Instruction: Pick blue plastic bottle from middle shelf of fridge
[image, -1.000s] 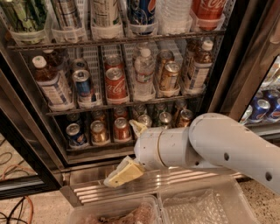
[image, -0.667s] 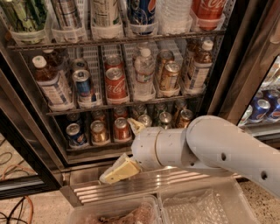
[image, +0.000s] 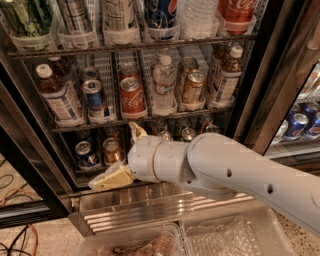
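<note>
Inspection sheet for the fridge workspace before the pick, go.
Surface: middle shelf, wire rack, front row full.
Job's things: blue plastic bottle upright at the shelf's left end, untouched, inside the fridge.
Clutter: blue can, red can, water bottle, gold can, similar bottle at right end.
Grippers: gripper lower, before the bottom rack, jaws open, empty.
Cables: cables on the floor, lower left.
Surroundings: ribbed steel base, clear bins below; blue cans far right.

Pincer (image: 124, 155) low, spread, before lowest cans (image: 111, 150); middle shelf (image: 145, 118) front unblocked; bottles (image: 164, 82) packed tight among tall cans (image: 131, 97).
</note>
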